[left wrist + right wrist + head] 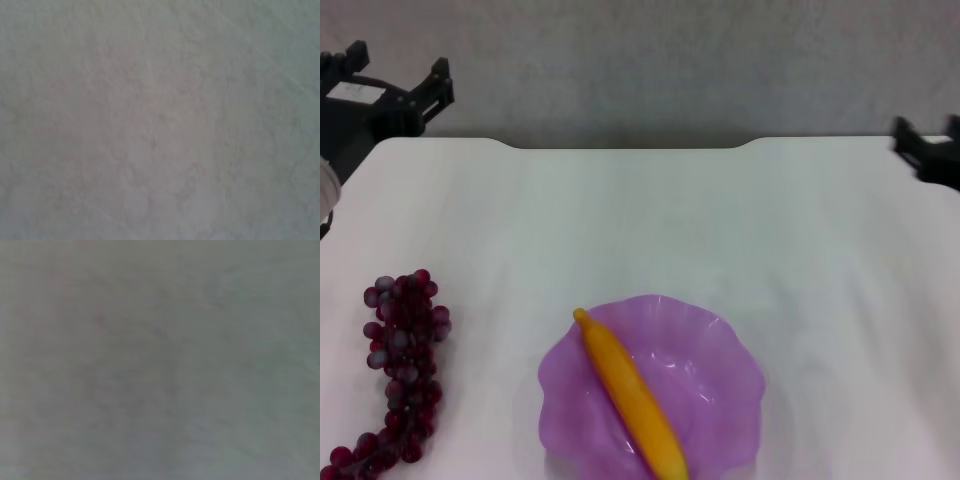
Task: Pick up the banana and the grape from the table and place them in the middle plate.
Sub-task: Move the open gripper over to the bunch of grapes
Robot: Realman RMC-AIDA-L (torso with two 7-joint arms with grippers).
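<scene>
Both grippers, left and right, fingers open and empty, flank the table's far corners.

The left gripper sits at the far left corner of the head view, raised and pulled back, its two dark fingers pointing up and away with a clear gap between them and nothing held. The right gripper shows only partly at the far right edge of the same view, likewise drawn back, and its short dark prongs stand apart with nothing between them. Neither wrist view shows any part of a gripper or arm.
</scene>
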